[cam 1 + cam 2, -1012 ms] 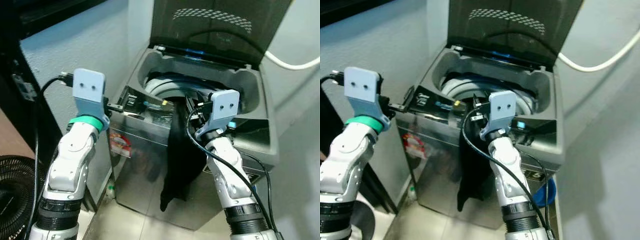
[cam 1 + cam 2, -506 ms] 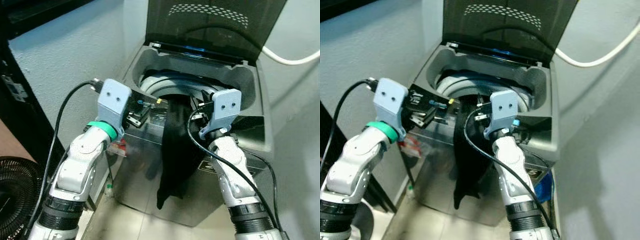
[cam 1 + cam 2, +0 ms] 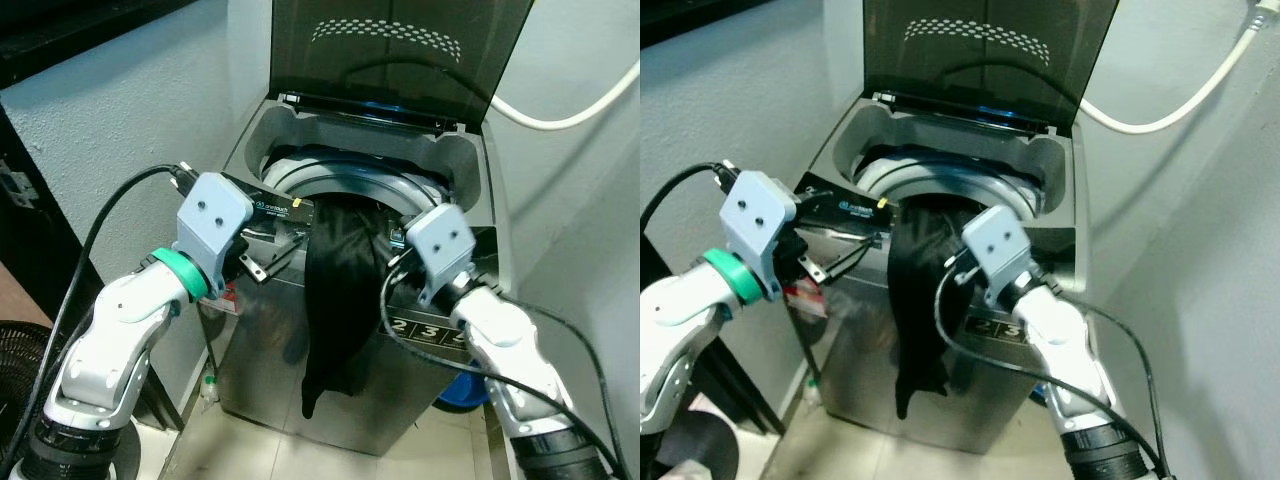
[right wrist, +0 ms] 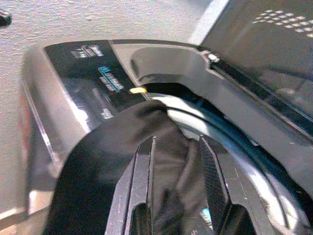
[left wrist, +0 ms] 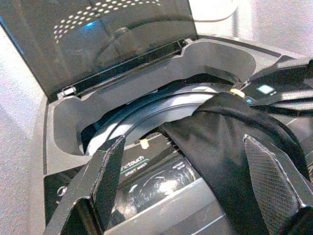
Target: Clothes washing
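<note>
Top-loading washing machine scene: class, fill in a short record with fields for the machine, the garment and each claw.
machine: grey top-loading washing machine, dark lid raised
garment: black cloth garment draped over the front rim, partly in the drum, the rest hanging down the front
left claw: open, fingers to the left of the garment at the rim
right claw: fingers slightly apart over the garment's top fold
wall hose: white hose behind the machine

Washing machine (image 3: pixel 270 350): glossy grey metal-look casing, smoked translucent plastic lid (image 3: pixel 400 60). Garment (image 3: pixel 335 290): black cloth, faint sheen. Wall (image 3: pixel 120 110): rough matt plaster.
</note>
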`<state>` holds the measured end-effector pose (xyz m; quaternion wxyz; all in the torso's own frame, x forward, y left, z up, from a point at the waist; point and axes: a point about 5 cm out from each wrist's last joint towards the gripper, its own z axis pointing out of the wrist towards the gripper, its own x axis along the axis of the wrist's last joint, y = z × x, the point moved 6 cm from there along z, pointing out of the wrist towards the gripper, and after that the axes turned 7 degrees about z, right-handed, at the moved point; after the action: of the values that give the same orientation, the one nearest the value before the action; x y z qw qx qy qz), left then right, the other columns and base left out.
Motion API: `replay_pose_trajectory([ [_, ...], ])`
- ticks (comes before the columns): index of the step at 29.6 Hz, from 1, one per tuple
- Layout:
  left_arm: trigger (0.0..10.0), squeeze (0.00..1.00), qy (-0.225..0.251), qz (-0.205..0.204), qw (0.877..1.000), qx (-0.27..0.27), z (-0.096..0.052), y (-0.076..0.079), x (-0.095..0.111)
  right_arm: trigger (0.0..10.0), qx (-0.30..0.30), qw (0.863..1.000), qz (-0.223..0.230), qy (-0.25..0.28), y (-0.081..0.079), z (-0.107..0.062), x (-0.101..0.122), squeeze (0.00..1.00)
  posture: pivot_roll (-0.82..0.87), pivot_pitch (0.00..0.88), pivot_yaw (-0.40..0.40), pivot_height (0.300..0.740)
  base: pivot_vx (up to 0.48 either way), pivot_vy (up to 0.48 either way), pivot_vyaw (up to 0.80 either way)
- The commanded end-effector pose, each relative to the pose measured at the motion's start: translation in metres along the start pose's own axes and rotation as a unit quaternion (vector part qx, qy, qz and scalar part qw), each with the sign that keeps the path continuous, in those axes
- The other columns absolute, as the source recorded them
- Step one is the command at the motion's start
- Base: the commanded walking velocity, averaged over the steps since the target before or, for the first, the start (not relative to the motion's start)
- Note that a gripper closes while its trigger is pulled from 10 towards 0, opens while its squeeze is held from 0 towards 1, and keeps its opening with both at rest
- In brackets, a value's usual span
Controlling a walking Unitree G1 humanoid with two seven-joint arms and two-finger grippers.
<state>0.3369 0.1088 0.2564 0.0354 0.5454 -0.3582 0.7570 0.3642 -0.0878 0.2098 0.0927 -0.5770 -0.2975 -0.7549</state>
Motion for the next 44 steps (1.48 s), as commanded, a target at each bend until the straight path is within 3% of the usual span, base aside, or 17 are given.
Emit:
replay_pose_trajectory([
  [1,10.0,0.0,-0.011,-0.007,1.0,0.012,-0.007,0.003,-0.003,10.0,0.019,0.999,0.009,-0.025,-0.011,0.006,-0.014,0.0,0.13,0.0,-0.006,0.74,0.0,0.0,0.0],
  [5,10.0,0.0,-0.035,-0.022,0.998,0.048,-0.021,0.002,-0.014,10.0,0.007,0.998,0.033,-0.048,-0.021,0.026,-0.028,0.0,0.15,0.008,-0.017,0.74,0.0,0.0,0.0],
  [9,10.0,0.0,-0.053,-0.018,0.998,0.039,-0.032,0.011,-0.023,10.0,0.002,0.996,0.049,-0.069,-0.028,0.04,-0.035,0.0,0.17,0.016,-0.032,0.74,0.0,0.0,0.0],
  [23,10.0,0.0,-0.054,-0.02,0.997,0.042,-0.038,0.015,-0.023,10.0,-0.018,0.994,0.039,-0.105,-0.021,0.046,-0.046,0.0,0.17,0.021,-0.047,0.74,0.0,0.0,0.0],
  [24,10.0,0.0,-0.054,-0.022,0.997,0.043,-0.037,0.017,-0.022,4.2,0.003,0.991,0.03,-0.128,-0.023,0.043,-0.056,0.0,0.17,0.02,-0.047,0.74,0.0,0.0,0.0],
  [27,10.0,0.0,-0.053,-0.023,0.997,0.043,-0.036,0.017,-0.022,3.8,0.01,0.991,0.027,-0.134,-0.023,0.042,-0.059,0.0,0.17,0.02,-0.047,0.74,0.0,0.0,0.0],
  [28,10.0,0.0,-0.052,-0.024,0.997,0.042,-0.035,0.018,-0.021,0.0,0.014,0.99,0.026,-0.141,-0.024,0.041,-0.061,0.0,0.16,0.02,-0.045,0.74,0.0,0.0,0.0],
  [44,10.0,0.0,-0.05,-0.024,0.997,0.045,-0.034,0.019,-0.02,0.0,0.028,0.988,0.026,-0.149,-0.024,0.043,-0.064,0.0,0.16,0.029,-0.054,0.74,0.0,0.0,0.0],
])
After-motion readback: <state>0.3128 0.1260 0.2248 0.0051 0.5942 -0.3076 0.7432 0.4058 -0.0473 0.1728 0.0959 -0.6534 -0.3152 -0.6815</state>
